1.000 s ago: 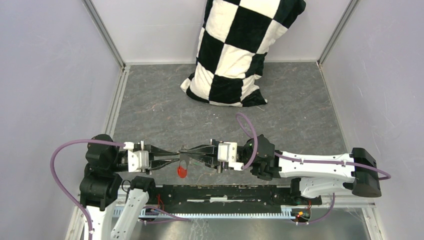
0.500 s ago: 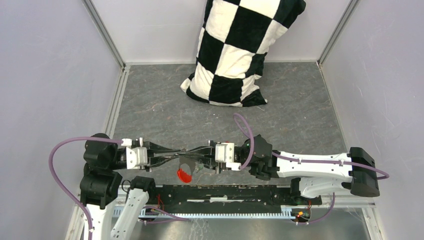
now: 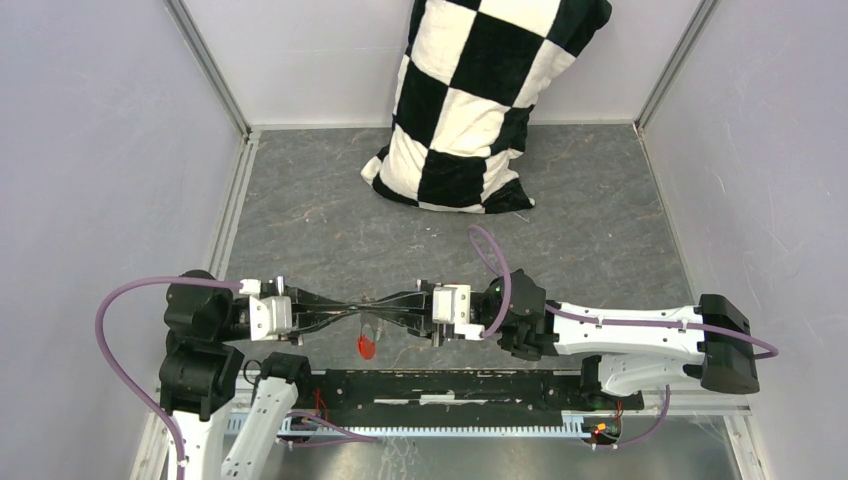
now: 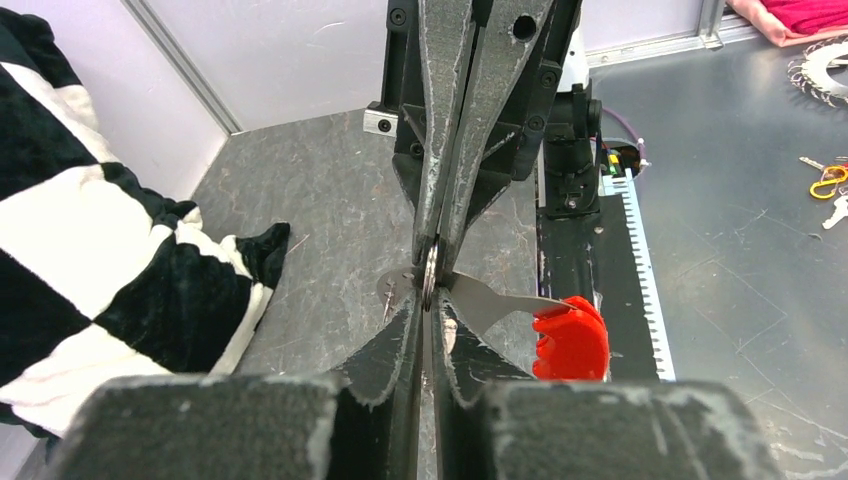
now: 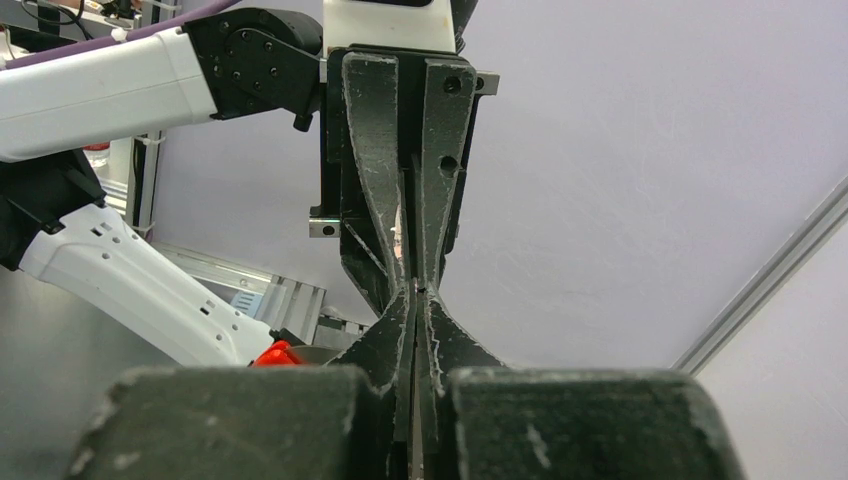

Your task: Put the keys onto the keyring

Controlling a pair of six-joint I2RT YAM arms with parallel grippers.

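My two grippers meet tip to tip high over the grey table near its front edge. The keyring's thin silver ring stands edge-on between them. My left gripper is shut on the ring from the near side. My right gripper is shut on it from the opposite side. The flat grey fob with its red end hangs from the ring toward the rail. A small grey metal tab sticks out on the ring's other side. Some keys lie beyond the rail.
A black-and-white checkered pillow leans against the back wall. A black rail runs along the near edge under the fob. Pale walls close in the left, right and back sides.
The left jaws have closed in tighter on the ring. The left gripper has risen slightly, and the red fob has turned a little beneath the grippers.
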